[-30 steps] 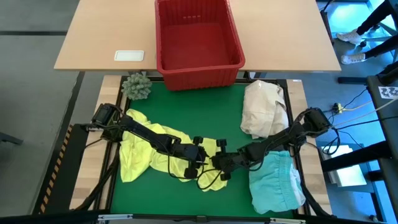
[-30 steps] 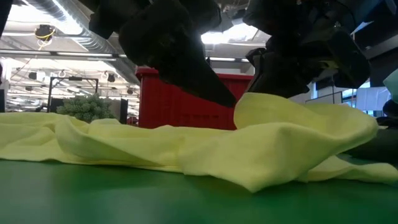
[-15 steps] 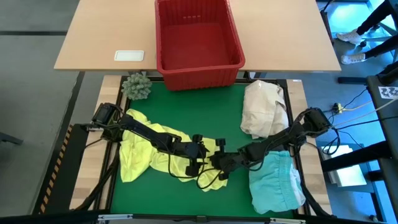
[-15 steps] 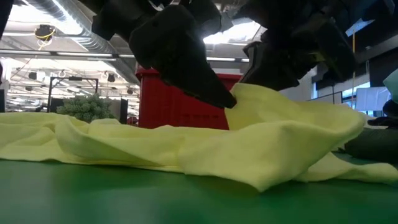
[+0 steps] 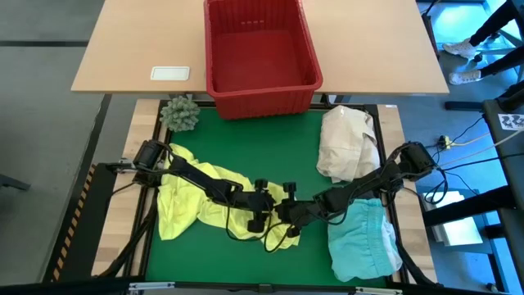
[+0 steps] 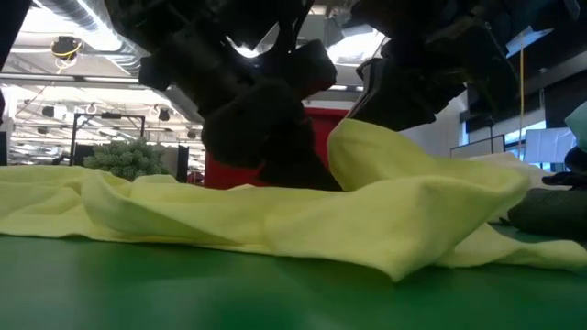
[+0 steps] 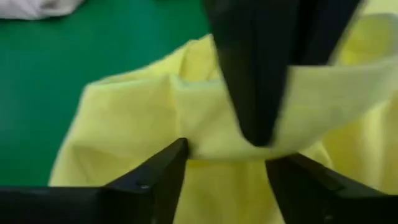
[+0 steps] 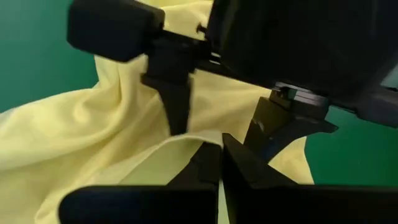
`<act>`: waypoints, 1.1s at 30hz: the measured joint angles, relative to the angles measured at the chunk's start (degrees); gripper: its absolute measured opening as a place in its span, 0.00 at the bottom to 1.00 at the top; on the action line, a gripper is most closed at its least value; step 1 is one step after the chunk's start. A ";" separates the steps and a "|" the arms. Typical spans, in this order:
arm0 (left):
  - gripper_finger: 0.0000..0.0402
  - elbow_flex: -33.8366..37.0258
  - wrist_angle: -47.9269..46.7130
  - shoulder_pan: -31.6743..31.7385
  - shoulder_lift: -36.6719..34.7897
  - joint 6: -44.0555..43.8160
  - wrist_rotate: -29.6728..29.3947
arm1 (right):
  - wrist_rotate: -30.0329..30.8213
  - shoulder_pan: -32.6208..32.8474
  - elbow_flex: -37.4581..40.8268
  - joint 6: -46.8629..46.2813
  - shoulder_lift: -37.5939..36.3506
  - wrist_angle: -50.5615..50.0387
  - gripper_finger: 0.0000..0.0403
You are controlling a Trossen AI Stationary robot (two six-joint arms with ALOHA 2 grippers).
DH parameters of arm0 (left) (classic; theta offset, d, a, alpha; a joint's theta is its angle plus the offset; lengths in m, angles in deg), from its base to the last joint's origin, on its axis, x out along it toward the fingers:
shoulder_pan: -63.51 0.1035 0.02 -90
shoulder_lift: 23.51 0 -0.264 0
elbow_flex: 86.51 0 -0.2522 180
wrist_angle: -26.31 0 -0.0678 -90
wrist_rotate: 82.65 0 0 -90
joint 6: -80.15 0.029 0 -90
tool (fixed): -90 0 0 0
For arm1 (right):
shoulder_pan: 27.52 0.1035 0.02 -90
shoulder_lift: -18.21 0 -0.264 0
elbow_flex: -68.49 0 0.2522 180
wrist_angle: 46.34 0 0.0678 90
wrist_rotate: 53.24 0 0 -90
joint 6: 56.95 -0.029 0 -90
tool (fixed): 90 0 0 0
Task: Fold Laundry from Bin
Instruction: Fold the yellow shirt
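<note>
A green mat point(image 5: 246, 147) covers my bench, with a wooden table point(image 5: 131, 49) butted against its far edge, where the red bin point(image 5: 260, 51) stands empty. The yellow garment point(image 5: 190, 201) lies crumpled from the bench's left side to its middle, and I work at its end nearest the centre. My right jaws point(image 5: 288, 215) are pinched closed on a raised fold of the yellow cloth, holding it up off the mat. My left jaws point(image 5: 260, 206) stand parted just beside them, straddling the same fold without clamping it.

The risk, as I judge it, is crowding: both my wrists meet at one spot, so a careless close could nip my own right fingers or catch two layers at once, and then the shirt would spread twisted. If the right pinch is shallow, any pull could slip the hem free. The folded turquoise garment point(image 5: 360, 242) at the near right corner sits close to my right arm and could be dragged; the cream bundle point(image 5: 348, 143) lies beyond it.
</note>
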 joint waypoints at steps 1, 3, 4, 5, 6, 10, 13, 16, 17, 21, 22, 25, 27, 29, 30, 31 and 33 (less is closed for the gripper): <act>0.48 0.00 0.23 0.00 0.02 0.37 -0.62 | -0.05 0.00 0.00 0.00 0.00 -0.05 0.00; 0.39 0.00 1.22 -0.04 0.00 1.30 -1.24 | -0.11 0.00 0.00 0.00 0.00 -0.40 0.00; 0.34 0.00 1.60 -0.09 -0.11 1.96 -1.33 | -0.13 0.00 0.00 0.00 0.00 -0.42 0.00; 0.29 0.02 1.74 -0.09 -0.32 2.57 -1.31 | -0.13 0.02 0.00 0.00 0.00 -0.39 0.00; 0.24 0.04 2.51 -0.11 -0.39 2.84 -1.20 | -0.14 0.04 0.00 0.00 0.00 -0.39 0.00; 0.03 0.08 3.99 -0.25 -0.40 4.13 -0.69 | -0.03 0.02 -0.04 0.00 -0.09 -0.83 0.00; 0.02 0.09 4.02 -0.54 -0.40 5.60 -0.93 | -0.03 0.03 -0.11 -0.01 -0.11 -2.18 0.01; 0.01 0.09 3.94 -1.08 -0.41 5.88 -1.95 | 0.31 0.04 -0.11 -0.01 -0.35 -5.36 0.04; 0.01 0.09 3.88 -1.14 -0.41 5.88 -1.95 | 0.33 0.04 -0.11 0.00 -0.78 -6.97 0.06; 0.01 0.09 3.22 -1.38 -0.44 6.02 -1.77 | -0.15 0.04 -0.09 -0.78 -3.95 -12.19 0.17; 0.01 0.09 3.22 -1.39 -0.43 6.46 -1.78 | -0.11 0.07 -0.09 -1.70 -4.96 -13.04 0.21; 0.01 0.09 3.45 -1.66 -0.46 7.88 -1.95 | -0.01 0.07 -0.09 -4.70 -7.96 -17.05 0.34; 0.00 0.09 3.43 -1.92 -0.43 8.40 -2.10 | -0.12 0.07 -0.09 -7.05 -9.08 -19.85 0.42; 0.00 0.09 3.63 -2.19 -0.43 8.78 -2.80 | -1.06 0.07 -0.09 -9.00 -9.17 -22.48 0.49; 0.00 0.09 3.90 -2.31 -0.43 8.87 -2.93 | -1.73 0.30 -0.07 -10.05 -9.00 -23.34 0.52; 0.00 0.09 4.14 -2.38 -0.43 8.95 -2.93 | -2.05 0.61 -0.07 -11.15 -8.61 -23.88 0.54; 0.00 0.09 4.87 -2.36 -0.43 8.99 -2.93 | -2.07 1.36 -0.07 -12.43 -7.63 -24.47 0.57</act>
